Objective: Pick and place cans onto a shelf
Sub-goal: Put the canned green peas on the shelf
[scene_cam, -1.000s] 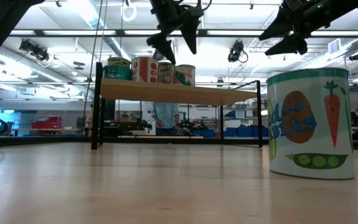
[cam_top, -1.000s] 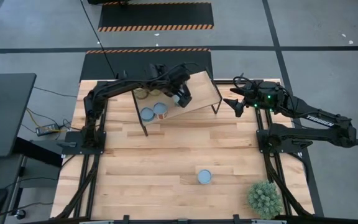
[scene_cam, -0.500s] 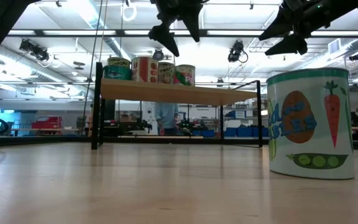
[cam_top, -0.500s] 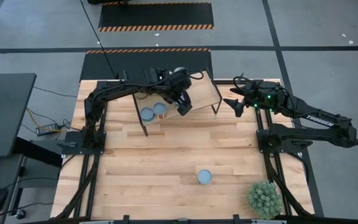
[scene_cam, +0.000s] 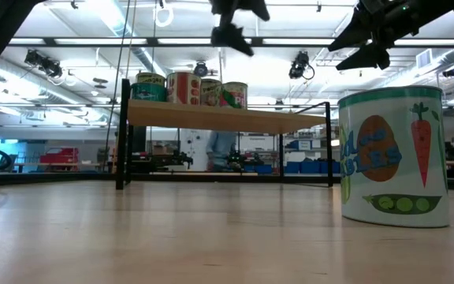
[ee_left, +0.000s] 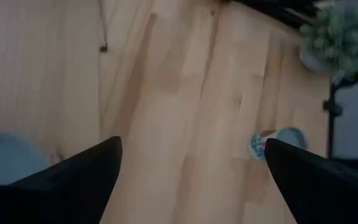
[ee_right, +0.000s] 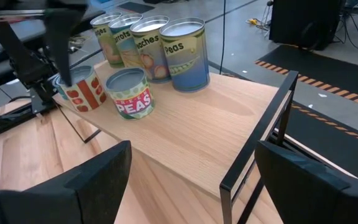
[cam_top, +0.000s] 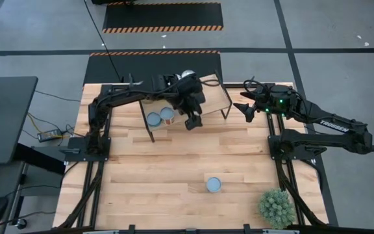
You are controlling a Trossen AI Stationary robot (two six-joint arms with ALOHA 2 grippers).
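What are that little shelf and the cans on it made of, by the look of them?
The shelf looks like pale wood with visible grain on thin black, probably metal, legs. The cans seem to be metal tins with silvery rims, wrapped in printed, likely paper, labels.

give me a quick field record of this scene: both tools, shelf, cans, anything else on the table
left tool: open, empty, above the table just past the shelf's front edge
right tool: open, empty, raised beside the shelf's right end
shelf: light wood plank on black legs, at the table's far side
cans on shelf: seven in the right wrist view, upright, grouped at one end
loose can: alone on the table, upright
plant ball: table's near right corner
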